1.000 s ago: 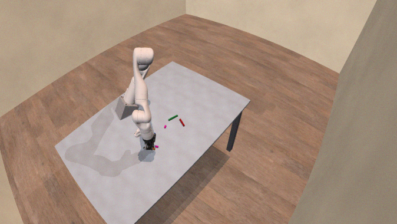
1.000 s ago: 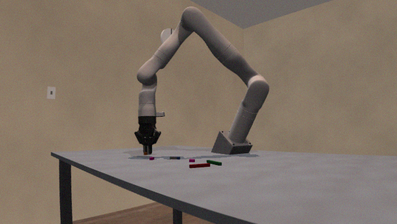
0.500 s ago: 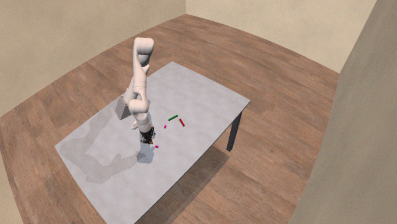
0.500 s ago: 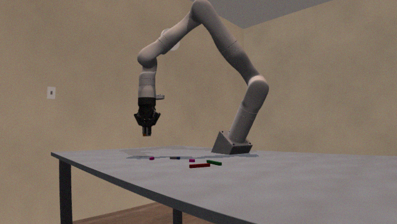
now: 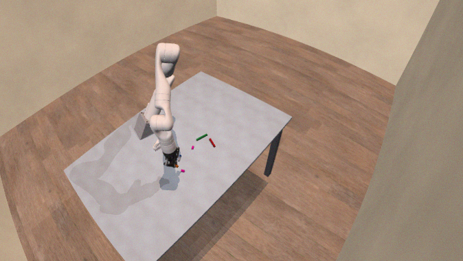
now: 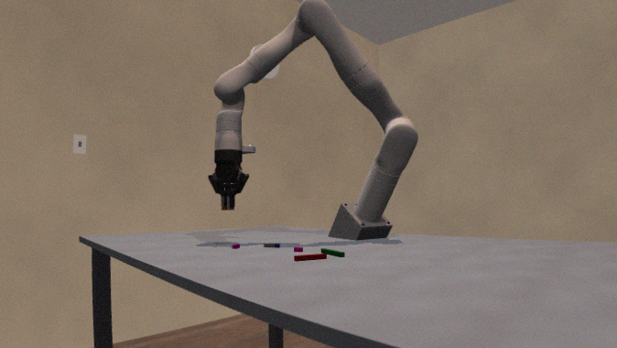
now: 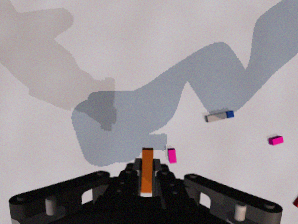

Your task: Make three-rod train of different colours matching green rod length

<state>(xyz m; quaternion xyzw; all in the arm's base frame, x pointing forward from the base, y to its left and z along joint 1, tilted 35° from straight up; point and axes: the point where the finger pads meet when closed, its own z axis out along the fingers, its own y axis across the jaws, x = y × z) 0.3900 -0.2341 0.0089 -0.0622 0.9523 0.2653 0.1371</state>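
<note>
My gripper (image 6: 227, 204) is shut on an orange rod (image 7: 147, 171) and holds it well above the table; the rod also shows at the fingertips in the top view (image 5: 176, 165). On the table lie a green rod (image 5: 201, 137), a red rod (image 5: 212, 142), two magenta rods (image 5: 192, 148) (image 5: 183, 170), and a grey rod with a blue rod at its end (image 7: 218, 116). In the exterior view the green rod (image 6: 332, 252) and the red rod (image 6: 310, 257) lie to the right of my gripper, with the grey and blue pair (image 6: 272, 245) between the magenta rods (image 6: 235, 245) (image 6: 297, 249).
The arm's base (image 5: 142, 126) stands on the table behind the rods. The table's right edge (image 5: 240, 172) is some way beyond the red rod.
</note>
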